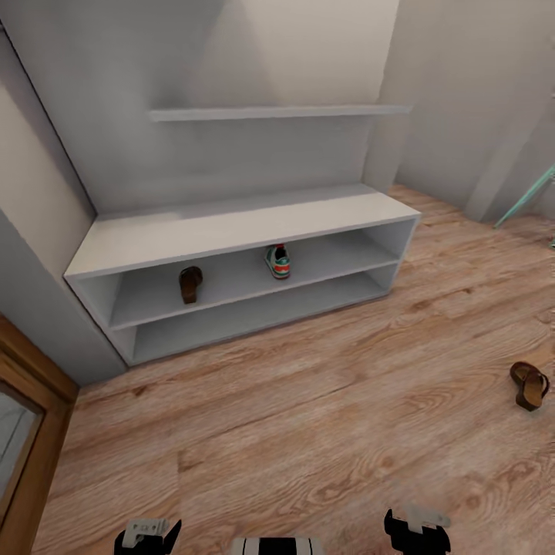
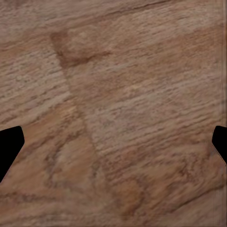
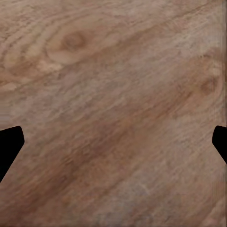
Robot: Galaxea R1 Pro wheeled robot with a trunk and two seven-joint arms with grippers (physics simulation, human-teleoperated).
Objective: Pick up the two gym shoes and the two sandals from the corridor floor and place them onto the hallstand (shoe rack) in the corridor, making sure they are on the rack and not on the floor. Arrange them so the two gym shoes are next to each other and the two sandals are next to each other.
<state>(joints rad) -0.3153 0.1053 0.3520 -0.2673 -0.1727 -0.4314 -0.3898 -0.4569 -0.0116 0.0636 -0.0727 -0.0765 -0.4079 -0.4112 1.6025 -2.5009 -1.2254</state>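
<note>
Resting on hallstand [image 1: 231, 231] shelf: sandal [image 1: 190, 284]; gym shoe [image 1: 278, 261] | second sandal [image 1: 530, 384] on floor [image 1: 308, 432]

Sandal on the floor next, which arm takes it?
Right, probably. The loose sandal lies on the corridor floor far to the robot's right, on the same side as the right gripper, which is open and empty. The left gripper is open too but would have to cross over.

Black tool [image 1: 148, 537] bodies with pale grey brackets; black fingertips [image 2: 9, 144], white-and-black trunk top.
</note>
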